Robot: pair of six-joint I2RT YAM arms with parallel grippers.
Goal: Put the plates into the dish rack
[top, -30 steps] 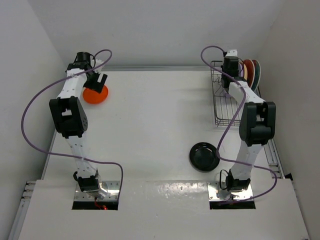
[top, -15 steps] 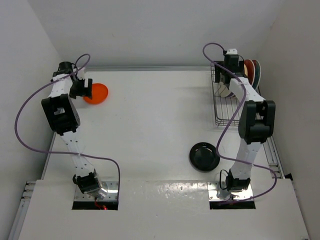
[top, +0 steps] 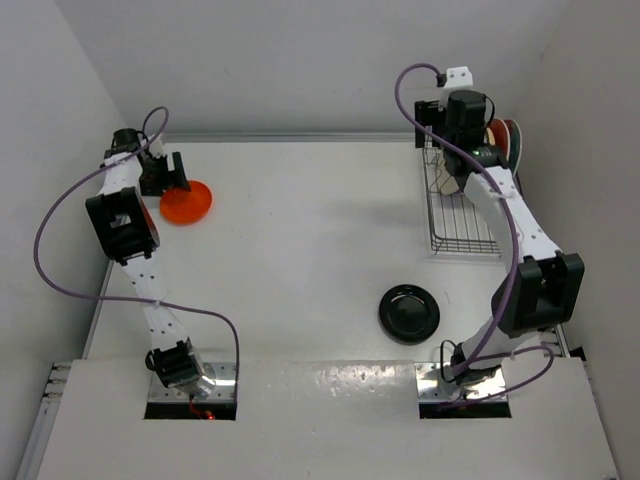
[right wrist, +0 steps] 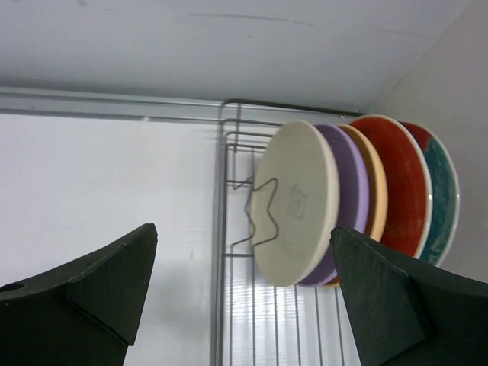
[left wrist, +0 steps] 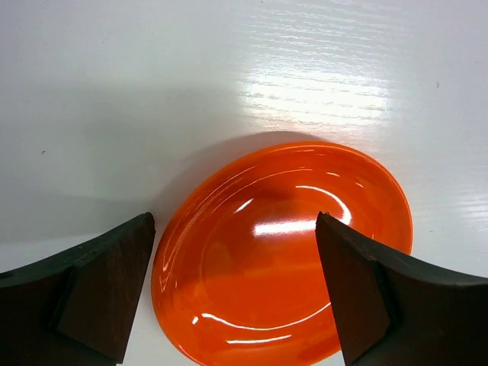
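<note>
You see the dish rack (right wrist: 221,305) cut off at 6 o'clock; the rearmost plate, the teal one, shows only a sliver behind the red plate (right wrist: 396,183).

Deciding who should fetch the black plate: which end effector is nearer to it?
Right. The right end effector is at the dish rack, beyond the black plate; the left end effector hangs over the orange plate, far left.

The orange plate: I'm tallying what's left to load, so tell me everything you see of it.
The orange plate is small, round, shallow and glossy, looking glazed or plastic, bright orange all over. It lies flat, face up, on the white table near its far left corner. The left gripper hangs over it, jaws open.
</note>
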